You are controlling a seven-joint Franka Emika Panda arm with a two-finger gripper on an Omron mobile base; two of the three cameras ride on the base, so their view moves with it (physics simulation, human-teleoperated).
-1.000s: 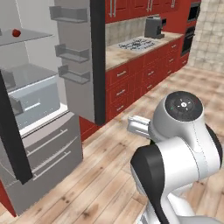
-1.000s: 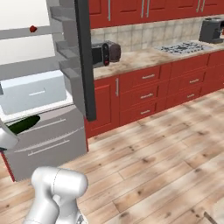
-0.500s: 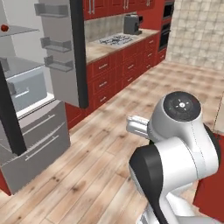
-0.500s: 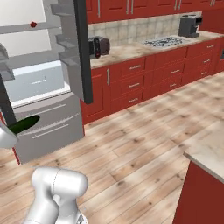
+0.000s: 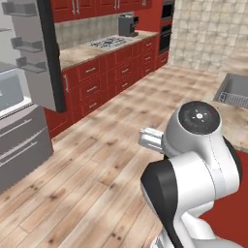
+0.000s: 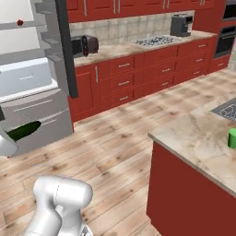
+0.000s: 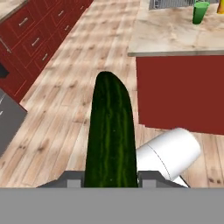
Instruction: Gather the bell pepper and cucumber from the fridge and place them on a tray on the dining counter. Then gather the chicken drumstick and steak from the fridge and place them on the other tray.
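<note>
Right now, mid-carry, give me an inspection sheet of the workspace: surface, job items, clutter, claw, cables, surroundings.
Surface: dining counter, beige marbled top on a red base, sink inset.
Job's things: cucumber held in the claw; bell pepper on an upper shelf of the open fridge; trays, steak and drumstick nothing seen.
Clutter: green cup on the dining counter.
Grippers: claw shut on the cucumber, over the wood floor.
Cables: nothing seen.
Surroundings: red cabinets, cooktop, coffee machine, toaster, wall oven.

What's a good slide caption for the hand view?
Gripper carrying a cucumber toward the dining counter.
</note>
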